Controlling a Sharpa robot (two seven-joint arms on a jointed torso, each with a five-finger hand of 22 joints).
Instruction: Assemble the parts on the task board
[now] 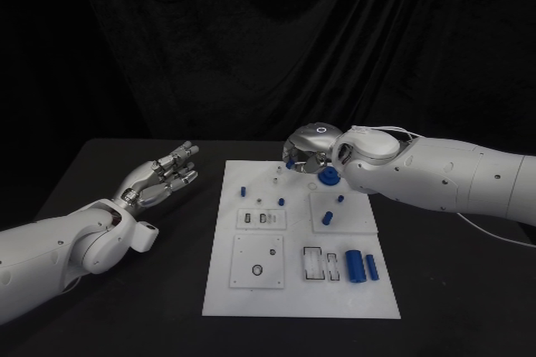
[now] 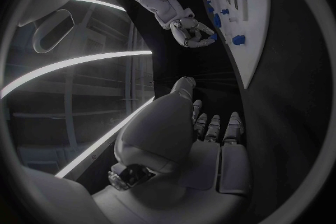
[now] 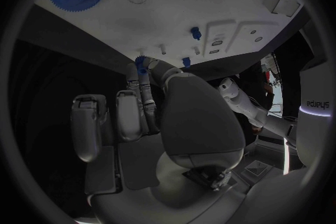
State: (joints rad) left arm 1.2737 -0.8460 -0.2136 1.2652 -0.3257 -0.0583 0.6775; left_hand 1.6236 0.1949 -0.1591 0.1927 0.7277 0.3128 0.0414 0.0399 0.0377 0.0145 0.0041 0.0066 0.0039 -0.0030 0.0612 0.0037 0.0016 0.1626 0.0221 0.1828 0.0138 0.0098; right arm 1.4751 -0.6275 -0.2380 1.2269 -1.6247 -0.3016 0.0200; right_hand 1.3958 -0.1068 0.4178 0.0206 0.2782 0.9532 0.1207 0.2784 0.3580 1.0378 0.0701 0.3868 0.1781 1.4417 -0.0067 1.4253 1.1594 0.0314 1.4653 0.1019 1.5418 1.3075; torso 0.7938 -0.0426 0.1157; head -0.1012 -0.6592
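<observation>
task board [image 1: 293, 295]: white | parts [image 1: 355, 266]: blue | table [image 1: 123, 310]: black | hands [image 1: 166, 175]: silver

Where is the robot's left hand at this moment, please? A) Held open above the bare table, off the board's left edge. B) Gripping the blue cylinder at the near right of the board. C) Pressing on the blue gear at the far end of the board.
A: in the head view the left hand hangs with fingers spread and nothing in them above the black table, clear of the task board.

Black table [image 1: 134, 326], dark curtain [image 1: 224, 55] behind
</observation>
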